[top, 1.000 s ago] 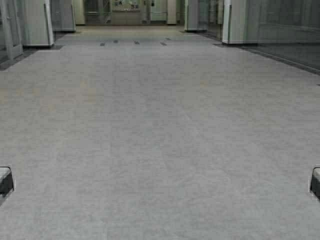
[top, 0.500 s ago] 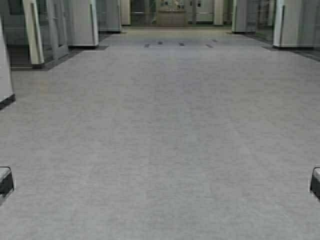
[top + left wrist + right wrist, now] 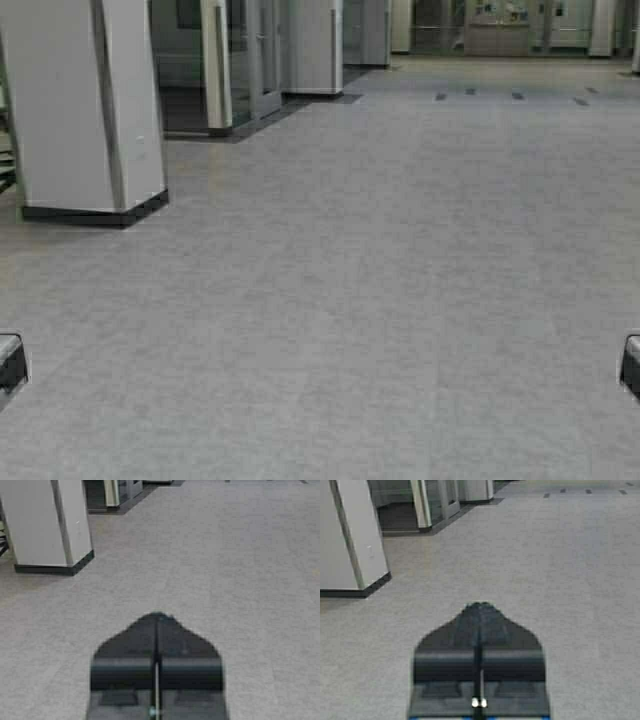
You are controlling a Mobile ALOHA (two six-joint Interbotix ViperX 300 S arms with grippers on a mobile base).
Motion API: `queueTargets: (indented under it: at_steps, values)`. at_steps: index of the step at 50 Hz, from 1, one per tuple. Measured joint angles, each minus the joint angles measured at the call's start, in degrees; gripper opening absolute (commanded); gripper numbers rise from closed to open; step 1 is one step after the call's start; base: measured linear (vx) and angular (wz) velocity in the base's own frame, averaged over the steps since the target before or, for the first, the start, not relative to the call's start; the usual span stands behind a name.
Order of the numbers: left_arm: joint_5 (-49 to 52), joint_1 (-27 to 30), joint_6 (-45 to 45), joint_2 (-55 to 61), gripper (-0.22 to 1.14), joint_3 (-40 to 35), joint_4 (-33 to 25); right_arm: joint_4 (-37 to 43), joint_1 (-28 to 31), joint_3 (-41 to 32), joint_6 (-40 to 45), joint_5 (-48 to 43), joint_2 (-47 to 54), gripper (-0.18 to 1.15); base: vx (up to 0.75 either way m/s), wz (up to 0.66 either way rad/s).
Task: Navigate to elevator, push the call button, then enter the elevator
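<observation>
The elevator and the call button are out of view. I face a wide hall with a grey floor [image 3: 400,260]. My left gripper [image 3: 158,616] is shut and empty, held over the floor. My right gripper [image 3: 480,605] is shut and empty too, also over the floor. In the high view only the arms' dark ends show at the lower left edge [image 3: 10,362] and the lower right edge [image 3: 630,365].
A white square pillar [image 3: 85,110] with a dark base stands close at the front left; it also shows in the left wrist view [image 3: 52,525] and the right wrist view [image 3: 350,540]. Glass doors [image 3: 245,60] and further pillars line the left. The hall runs far ahead to the right.
The robot has turned left: the whole scene has shifted right in the high view, and the near white pillar has come into view. Both grippers stay shut and parked.
</observation>
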Motion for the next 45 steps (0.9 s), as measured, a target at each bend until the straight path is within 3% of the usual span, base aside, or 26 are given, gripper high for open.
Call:
queueTargets:
  at_steps: [45]
  values:
    - [-1.49, 0.18, -0.18, 0.88, 0.03, 0.26, 0.09, -0.35, 0.09, 0.18, 0.18, -0.18, 0.18, 0.05, 0.71, 0.45]
